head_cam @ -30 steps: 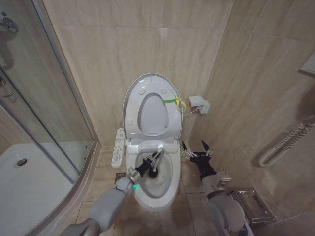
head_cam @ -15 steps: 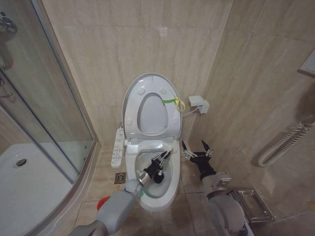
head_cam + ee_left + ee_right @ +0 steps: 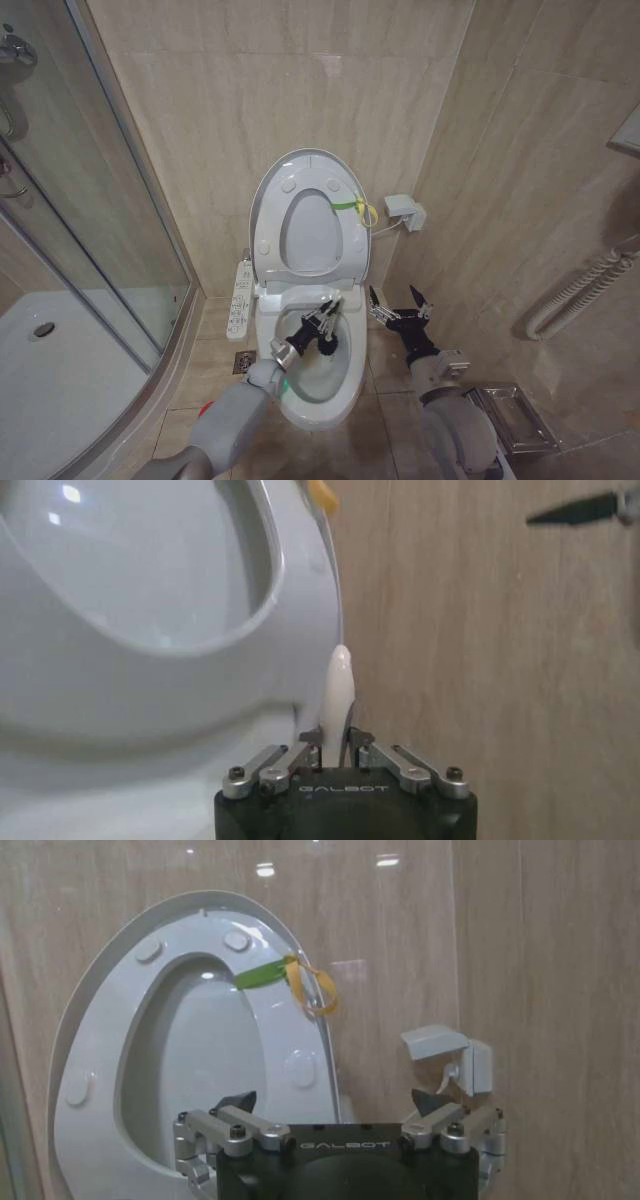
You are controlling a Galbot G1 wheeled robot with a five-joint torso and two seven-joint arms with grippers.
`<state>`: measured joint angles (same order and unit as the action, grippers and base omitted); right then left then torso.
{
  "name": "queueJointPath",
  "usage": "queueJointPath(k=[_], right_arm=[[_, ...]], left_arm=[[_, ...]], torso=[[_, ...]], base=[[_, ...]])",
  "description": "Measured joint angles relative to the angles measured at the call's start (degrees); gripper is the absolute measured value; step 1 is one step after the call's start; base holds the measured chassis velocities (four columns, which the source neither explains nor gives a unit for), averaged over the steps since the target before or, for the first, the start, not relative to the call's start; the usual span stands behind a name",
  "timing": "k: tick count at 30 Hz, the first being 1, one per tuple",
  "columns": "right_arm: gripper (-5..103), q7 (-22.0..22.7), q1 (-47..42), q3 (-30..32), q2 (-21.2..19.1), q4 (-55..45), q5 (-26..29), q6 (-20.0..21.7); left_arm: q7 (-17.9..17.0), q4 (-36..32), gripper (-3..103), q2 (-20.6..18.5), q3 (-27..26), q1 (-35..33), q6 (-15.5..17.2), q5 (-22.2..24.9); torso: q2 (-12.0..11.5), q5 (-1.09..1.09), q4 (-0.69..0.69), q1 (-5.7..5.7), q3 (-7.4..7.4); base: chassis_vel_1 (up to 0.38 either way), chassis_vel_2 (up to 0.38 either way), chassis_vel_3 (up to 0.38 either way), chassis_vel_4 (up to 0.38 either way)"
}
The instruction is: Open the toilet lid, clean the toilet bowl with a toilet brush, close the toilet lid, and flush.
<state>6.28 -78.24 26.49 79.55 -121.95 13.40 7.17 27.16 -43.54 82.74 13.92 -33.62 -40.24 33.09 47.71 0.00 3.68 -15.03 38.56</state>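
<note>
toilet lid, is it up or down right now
Up. The toilet lid stands raised against the wall with the seat folded up against it, leaving the toilet bowl uncovered.

Large glossy beige stone-look wall tiles fill the upper centre of the head view and turn a corner toward the upper right, with a soft ceiling-light glare near the top middle. Matching beige floor tiles lie at the lower centre. A curved clear-glass shower screen runs down the left side, a white shower tray with a round drain at lower left. A small white wall box sits right of centre. A white ribbed hose hangs at the right edge, a chrome rectangular tray at lower right.
</note>
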Motion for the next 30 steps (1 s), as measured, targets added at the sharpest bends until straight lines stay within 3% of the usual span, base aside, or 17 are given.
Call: queueJointPath(k=[11, 16, 30], right_arm=[[100, 0.0, 0.0, 0.0, 0.0, 0.0, 0.0, 0.0], [100, 0.0, 0.0, 0.0, 0.0, 0.0, 0.0, 0.0], [100, 0.0, 0.0, 0.0, 0.0, 0.0, 0.0, 0.0]], left_arm=[[-2.0, -0.2, 18, -3.6, -4.7, -1.6, 2.2, -6.3], [-5.7, -4.4, 18, -4.8, -10.3, -5.0, 0.7, -13.4], [-8.6, -13.3, 18, -5.2, -16.1, -11.3, -3.0, -14.2]], torso=[[0.0, 0.0, -0.05, -0.01, 0.01], [0.0, -0.01, -0.02, 0.0, 0.0], [0.0, 0.0, -0.03, 0.0, 0.0]], base=[[0.0, 0.0, 0.0, 0.0], [0.0, 0.0, 0.0, 0.0], [0.0, 0.0, 0.0, 0.0]])
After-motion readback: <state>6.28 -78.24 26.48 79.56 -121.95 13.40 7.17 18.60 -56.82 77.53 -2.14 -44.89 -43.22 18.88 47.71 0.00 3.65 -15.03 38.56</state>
